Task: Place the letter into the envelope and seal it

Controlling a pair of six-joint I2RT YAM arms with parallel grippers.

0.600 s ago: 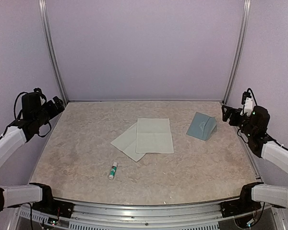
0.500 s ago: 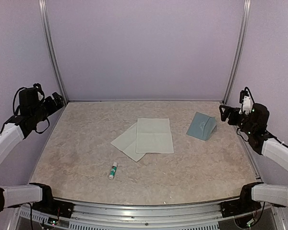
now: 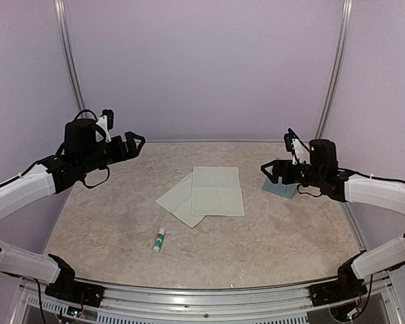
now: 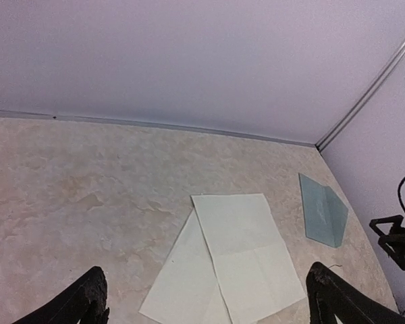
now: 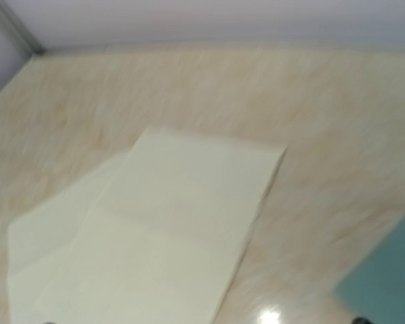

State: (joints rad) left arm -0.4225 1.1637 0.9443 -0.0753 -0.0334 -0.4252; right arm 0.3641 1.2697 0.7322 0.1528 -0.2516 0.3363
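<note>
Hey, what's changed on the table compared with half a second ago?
Both arms swung inward from the side walls. The left gripper now hangs over the far left of the table; the right gripper hangs by the envelope, partly hiding it from above. Both are open and empty. The letter, envelope and glue stick have not moved.

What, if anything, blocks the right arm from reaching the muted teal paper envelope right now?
Nothing visible, so it is probably reachable. The right gripper hovers open close over the muted teal paper envelope. Nothing lies on it, and the pale off-white paper sheets sit apart toward the table's middle.
</note>
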